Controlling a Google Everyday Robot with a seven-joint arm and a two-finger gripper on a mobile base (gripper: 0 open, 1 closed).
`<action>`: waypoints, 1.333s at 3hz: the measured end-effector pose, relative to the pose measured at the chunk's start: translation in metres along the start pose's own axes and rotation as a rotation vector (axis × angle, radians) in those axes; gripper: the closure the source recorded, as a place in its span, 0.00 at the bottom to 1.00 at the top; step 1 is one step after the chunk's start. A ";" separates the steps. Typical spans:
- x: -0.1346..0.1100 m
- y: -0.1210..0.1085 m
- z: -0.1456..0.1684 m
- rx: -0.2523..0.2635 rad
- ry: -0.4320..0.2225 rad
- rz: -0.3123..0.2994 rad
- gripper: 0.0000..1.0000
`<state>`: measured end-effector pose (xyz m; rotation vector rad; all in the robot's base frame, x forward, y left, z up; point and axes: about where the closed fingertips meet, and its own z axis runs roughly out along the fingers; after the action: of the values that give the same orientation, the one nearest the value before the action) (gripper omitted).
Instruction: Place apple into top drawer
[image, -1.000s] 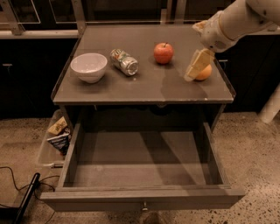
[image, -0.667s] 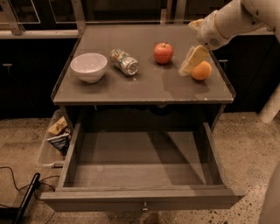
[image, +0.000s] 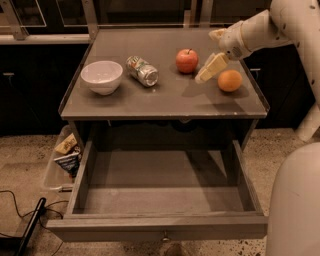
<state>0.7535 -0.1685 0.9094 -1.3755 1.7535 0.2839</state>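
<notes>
One apple (image: 186, 61) rests beside gripper (image: 214, 51) (not touching)

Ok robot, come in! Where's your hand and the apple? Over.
Gripper over cabinet top, between apple and orange. Apple sits there, not picked up. Top drawer open, empty. Orange close by.

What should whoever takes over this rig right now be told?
Gripper: low over the cabinet top, between the apple and the orange, not on either.
Apple: upright on the cabinet top, just left of the gripper, ungrasped.
Top drawer: pulled fully open, nothing inside.
Done: drawer open.
Left: grasp the apple, not the orange, carry it forward and set it in the drawer.
</notes>
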 end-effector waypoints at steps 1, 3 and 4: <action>-0.006 -0.010 0.013 0.038 -0.059 0.062 0.00; -0.016 -0.012 0.044 0.001 -0.135 0.156 0.00; -0.018 -0.012 0.061 -0.037 -0.145 0.178 0.00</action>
<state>0.7936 -0.1210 0.8898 -1.1952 1.7587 0.5030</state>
